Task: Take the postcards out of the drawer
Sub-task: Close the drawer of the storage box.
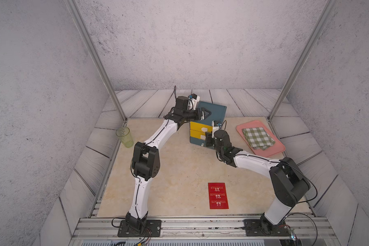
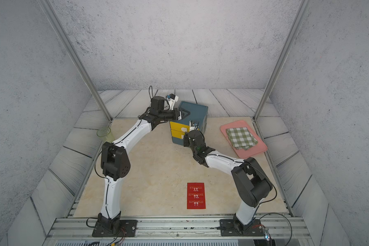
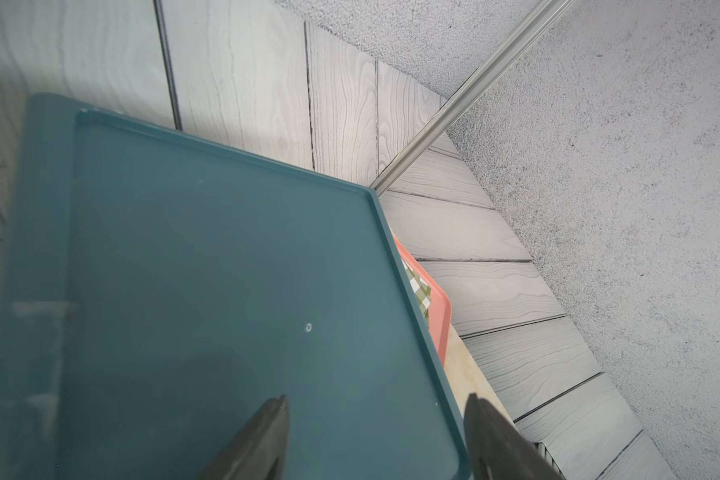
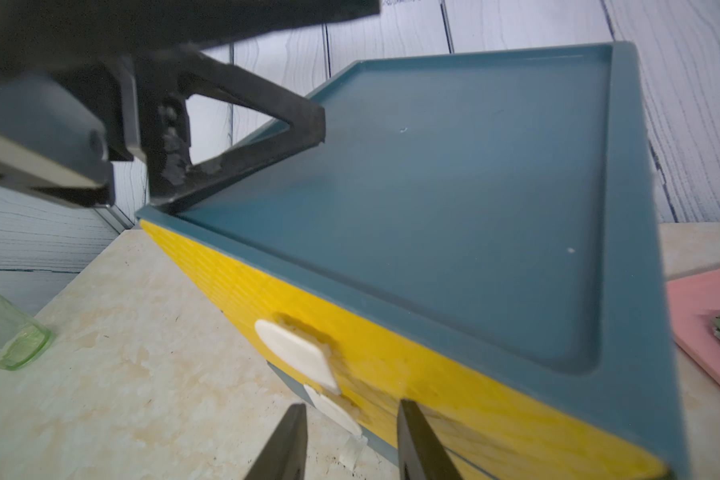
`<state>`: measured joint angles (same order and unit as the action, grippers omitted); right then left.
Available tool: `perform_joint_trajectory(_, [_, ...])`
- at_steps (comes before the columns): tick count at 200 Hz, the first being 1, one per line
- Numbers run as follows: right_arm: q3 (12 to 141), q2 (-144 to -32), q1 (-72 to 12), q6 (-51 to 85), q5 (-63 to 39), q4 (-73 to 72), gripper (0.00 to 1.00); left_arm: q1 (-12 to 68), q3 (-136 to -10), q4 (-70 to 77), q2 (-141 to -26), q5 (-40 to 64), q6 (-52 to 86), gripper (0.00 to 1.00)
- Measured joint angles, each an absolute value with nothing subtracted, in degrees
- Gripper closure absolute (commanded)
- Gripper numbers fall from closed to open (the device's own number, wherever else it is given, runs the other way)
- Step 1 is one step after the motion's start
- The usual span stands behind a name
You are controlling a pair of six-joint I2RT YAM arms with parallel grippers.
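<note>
The postcard (image 1: 218, 195) lies flat, well apart from the spread left gripper (image 3: 377, 403) and part-open right gripper (image 4: 350, 404) at the cabinet (image 1: 216, 110).

We are seeing one red postcard (image 1: 218, 195) lying flat, face up, on the beige tabletop (image 1: 168, 181) near its front edge. In both top views the postcard (image 2: 196, 195) is showing three lines of white lettering, reading upside down. The two yellow drawers (image 1: 197, 130), white-handled, are sitting shut in the teal cabinet (image 1: 213, 110).
</note>
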<state>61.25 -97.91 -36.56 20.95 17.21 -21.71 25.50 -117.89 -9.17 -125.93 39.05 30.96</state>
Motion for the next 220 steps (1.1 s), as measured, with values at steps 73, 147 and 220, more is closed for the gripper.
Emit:
perform_joint_trajectory(73, [61.3, -98.1, -36.4, 21.2, 15.4, -21.0, 0.58, 25.5, -117.8, -9.0, -125.8, 38.8, 31.1, 0.26])
perform_joint_trajectory(147, [58.4, -88.8, -36.4, 21.2, 13.9, -12.1, 0.56, 25.5, -117.3, -11.9, -123.6, 35.5, 32.0, 0.25])
perform_joint_trajectory(220, [60.8, -79.8, -35.1, 21.0, 9.5, 2.8, 0.55, 25.5, -111.7, -10.7, -113.2, 33.8, 34.7, 0.24])
